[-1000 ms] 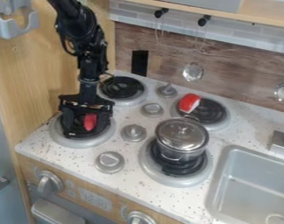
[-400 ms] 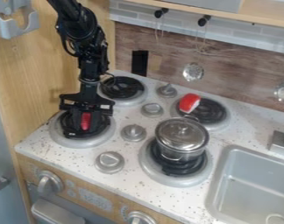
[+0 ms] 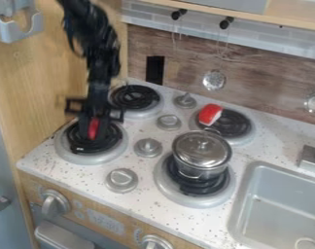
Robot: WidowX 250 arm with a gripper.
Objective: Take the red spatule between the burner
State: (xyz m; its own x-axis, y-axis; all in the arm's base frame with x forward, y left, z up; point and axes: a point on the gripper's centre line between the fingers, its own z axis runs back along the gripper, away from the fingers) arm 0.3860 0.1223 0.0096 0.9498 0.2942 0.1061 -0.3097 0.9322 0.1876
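From where I stand, the black arm (image 3: 100, 53) is a blur, and its gripper (image 3: 95, 136), left of the lidded pot (image 3: 202, 150), is clamped on the red spatula (image 3: 93, 128). Dark fingers hide most of that; only a red strip peeks out, above the burner (image 3: 79, 156) left of the pot. I can't tell whether its lower end touches the coils.

The pot has its metal lid on, so its contents are hidden, and it covers part of the burner (image 3: 180, 198) under it. Right of the pot sits a grey sink (image 3: 267, 194), cut off, with a faint ring shape low down inside. Behind the pot, a red-and-white thing (image 3: 211, 114) I can't make out rests by another burner's coils (image 3: 233, 124). Speckled white countertop (image 3: 147, 172) surrounds the pot; beyond it rises a wood-look wall (image 3: 186, 63).
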